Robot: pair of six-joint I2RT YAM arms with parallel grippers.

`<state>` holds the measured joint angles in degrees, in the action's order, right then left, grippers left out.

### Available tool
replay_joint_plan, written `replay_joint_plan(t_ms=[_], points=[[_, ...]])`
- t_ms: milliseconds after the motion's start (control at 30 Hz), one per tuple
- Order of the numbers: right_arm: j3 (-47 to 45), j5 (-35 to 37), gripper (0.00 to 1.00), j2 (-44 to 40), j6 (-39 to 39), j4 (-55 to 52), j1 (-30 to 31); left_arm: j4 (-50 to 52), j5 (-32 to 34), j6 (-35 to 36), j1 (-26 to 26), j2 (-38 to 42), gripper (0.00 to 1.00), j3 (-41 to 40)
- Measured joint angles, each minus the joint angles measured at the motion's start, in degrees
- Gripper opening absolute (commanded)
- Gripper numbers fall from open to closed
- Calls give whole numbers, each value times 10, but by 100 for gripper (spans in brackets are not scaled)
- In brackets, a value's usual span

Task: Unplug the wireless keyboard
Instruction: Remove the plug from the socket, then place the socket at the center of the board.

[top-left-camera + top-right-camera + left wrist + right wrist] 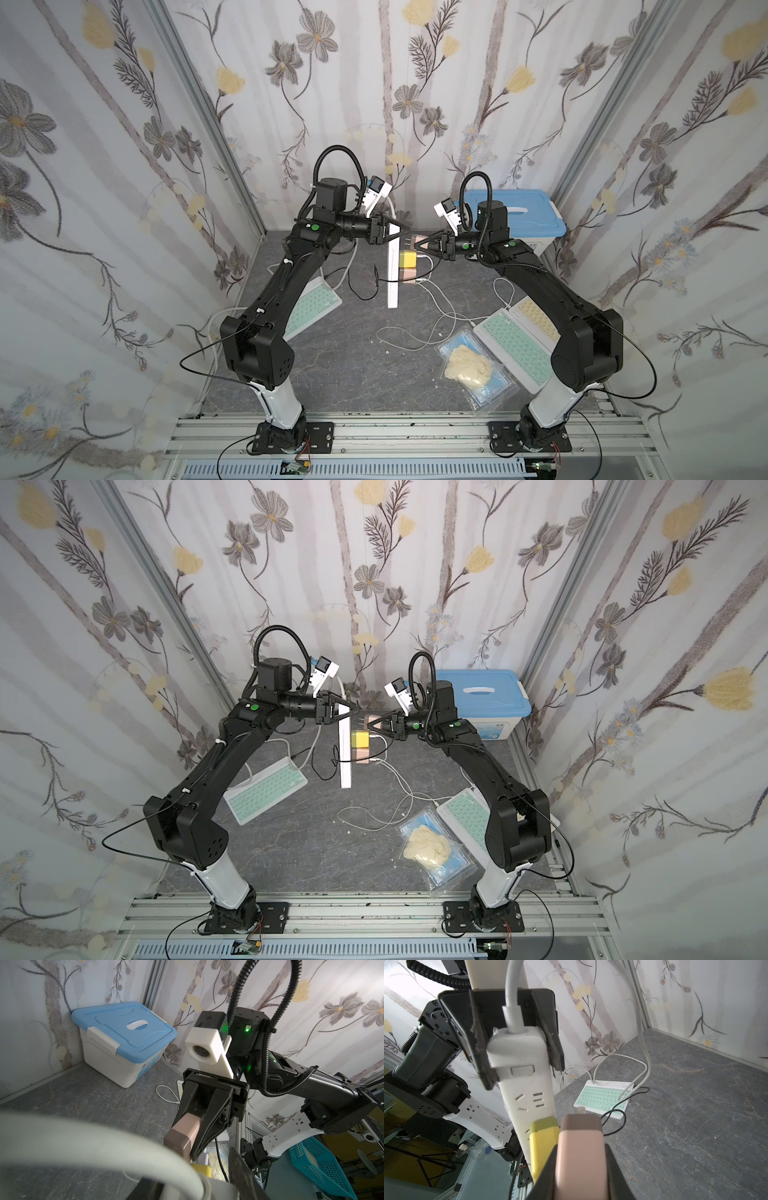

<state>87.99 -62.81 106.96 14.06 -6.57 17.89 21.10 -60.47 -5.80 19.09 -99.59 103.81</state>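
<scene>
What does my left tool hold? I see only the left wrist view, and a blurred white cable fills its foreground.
Observer: The left tool is shut on the cord end of the white power strip.
Operator: Is the pink charger already out of the strip?
Observer: Yes. The pink charger in the right tool shows a bare prong, apart from the strip.
Operator: Which chargers sit in the strip?
Observer: In a top view, a yellow charger and a second pink charger.

The floor point(332, 374) is lying bare at the front; white cables point(439, 306) are snaking across the middle, a glove packet point(473, 370) is crowding the right keyboard point(515, 349), and a box point(528, 216) is filling the far corner.
</scene>
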Motion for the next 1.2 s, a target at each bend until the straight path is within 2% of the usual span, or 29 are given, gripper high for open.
replay_joint_plan(t_ms=[133,433,700,1200], points=[[-17,5,0,-23,16,14,-8,-23,27,-12,-12,4,0,-21],[-72,33,0,-86,58,47,0,-121,115,-93,-19,-14,0,-54],[-129,58,0,-113,85,72,49,-213,189,-180,-21,-79,0,-72],[-177,92,0,-121,101,70,57,-282,268,-237,-17,-214,0,-78]])
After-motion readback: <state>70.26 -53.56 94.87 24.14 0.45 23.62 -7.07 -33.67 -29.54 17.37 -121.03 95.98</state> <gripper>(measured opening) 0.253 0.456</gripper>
